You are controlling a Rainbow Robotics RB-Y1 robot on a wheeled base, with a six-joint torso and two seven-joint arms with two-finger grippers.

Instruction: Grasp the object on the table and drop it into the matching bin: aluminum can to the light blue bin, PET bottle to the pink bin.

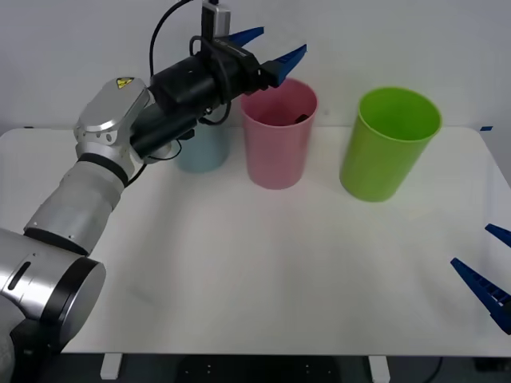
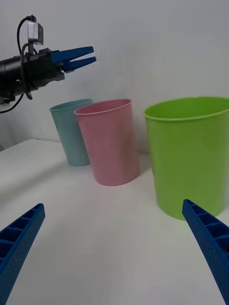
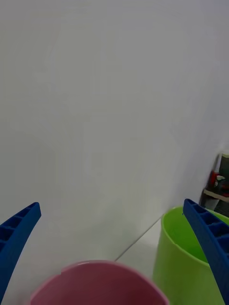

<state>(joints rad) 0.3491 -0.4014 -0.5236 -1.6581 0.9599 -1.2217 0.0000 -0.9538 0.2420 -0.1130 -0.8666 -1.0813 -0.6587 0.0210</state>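
Front view: left end effector (image 1: 276,49) reaches level over the pink bin (image 1: 279,144), fingers wide and empty.

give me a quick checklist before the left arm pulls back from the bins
1. Left gripper open and holding nothing: ok.
2. Left gripper above the pink bin, not the light blue bin: ok.
3. PET bottle inside the pink bin: cannot tell; only a dark bit shows near its rim.
4. All bins upright, lime green bin included: ok.
5. Right gripper open and parked low at the table's right edge, away from the bins: ok.
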